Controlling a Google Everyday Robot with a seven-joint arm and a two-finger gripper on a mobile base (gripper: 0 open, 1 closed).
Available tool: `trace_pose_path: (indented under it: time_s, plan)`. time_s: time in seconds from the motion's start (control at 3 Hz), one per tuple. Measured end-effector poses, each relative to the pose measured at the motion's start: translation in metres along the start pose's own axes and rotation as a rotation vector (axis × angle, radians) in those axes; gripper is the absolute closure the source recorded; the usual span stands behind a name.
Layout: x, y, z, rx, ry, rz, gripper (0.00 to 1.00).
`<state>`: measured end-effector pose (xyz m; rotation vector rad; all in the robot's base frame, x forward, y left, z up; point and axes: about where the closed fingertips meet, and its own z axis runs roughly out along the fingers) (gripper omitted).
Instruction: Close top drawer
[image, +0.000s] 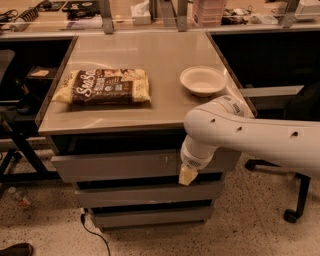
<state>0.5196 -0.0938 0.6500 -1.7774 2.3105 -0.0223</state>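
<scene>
The top drawer (120, 165) is a wide, shallow grey drawer just under the tabletop, with a flat handleless front and small pale scuffs. It sticks out a little from the cabinet, with a dark gap above it. My white arm comes in from the right and bends down in front of the drawer. My gripper (188, 175) hangs at the right part of the drawer front, its pale tip at the front's lower edge.
On the tabletop (150, 52) lie a brown snack bag (104, 86) at the left and a white bowl (203, 80) at the right. Two more grey drawer fronts (145, 194) sit below. A chair base (292, 212) stands right, a cable (92, 232) on the floor.
</scene>
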Motion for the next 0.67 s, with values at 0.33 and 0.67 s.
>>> trace_pose_path:
  time_s: [0.33,0.67]
  plan:
    - [0.0000,0.0000,0.0000,0.000,0.000,0.000,0.00]
    - [0.0000,0.0000,0.0000,0.000,0.000,0.000,0.00]
